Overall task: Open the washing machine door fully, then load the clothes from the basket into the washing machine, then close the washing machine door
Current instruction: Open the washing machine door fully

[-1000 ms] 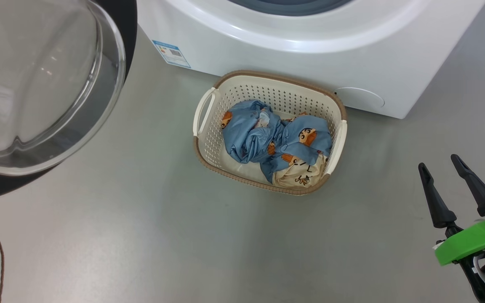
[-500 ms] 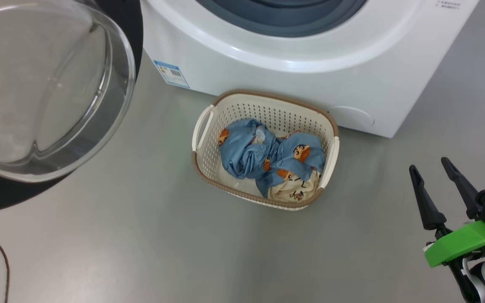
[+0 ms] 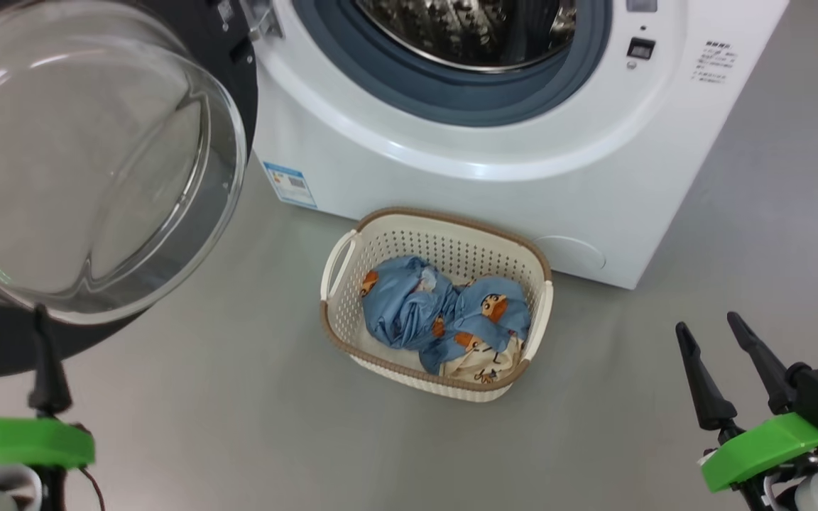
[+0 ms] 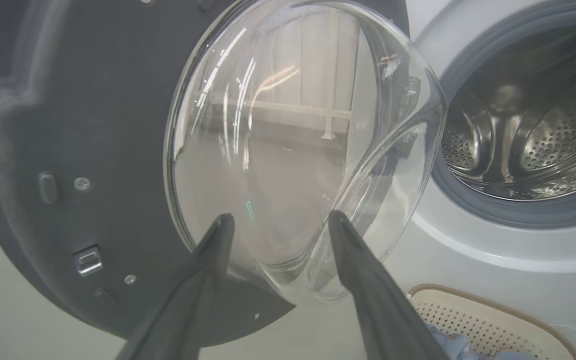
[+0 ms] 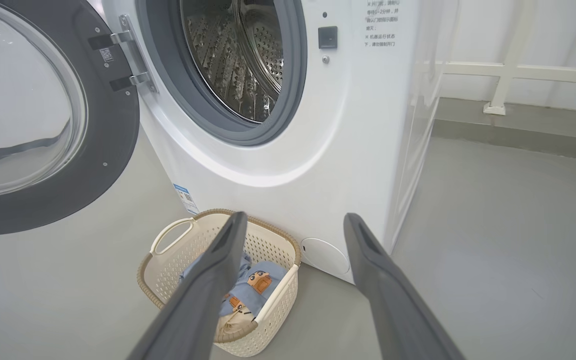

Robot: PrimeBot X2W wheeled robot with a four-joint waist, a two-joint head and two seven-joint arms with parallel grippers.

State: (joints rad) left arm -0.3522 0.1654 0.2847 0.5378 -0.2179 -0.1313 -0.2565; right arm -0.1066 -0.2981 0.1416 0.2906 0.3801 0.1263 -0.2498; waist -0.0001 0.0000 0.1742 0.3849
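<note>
Grey floor (image 3: 238, 426): basket (image 3: 444, 216) holds clothes (image 3: 409, 312); washing machine door (image 3: 96, 163) wide; left gripper (image 4: 280, 216), right gripper (image 3: 706, 321) fingers apart.

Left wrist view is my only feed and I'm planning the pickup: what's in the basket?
Observer: A crumpled bundle of blue and cream clothes, lying below the rim of the basket.
Operator: Where is the right gripper?
Observer: The right gripper is open and empty, above the floor to the basket's right.
Operator: Any handles to mind?
Observer: Yes, a cream handle on the basket's left end and another on its right end.
</note>
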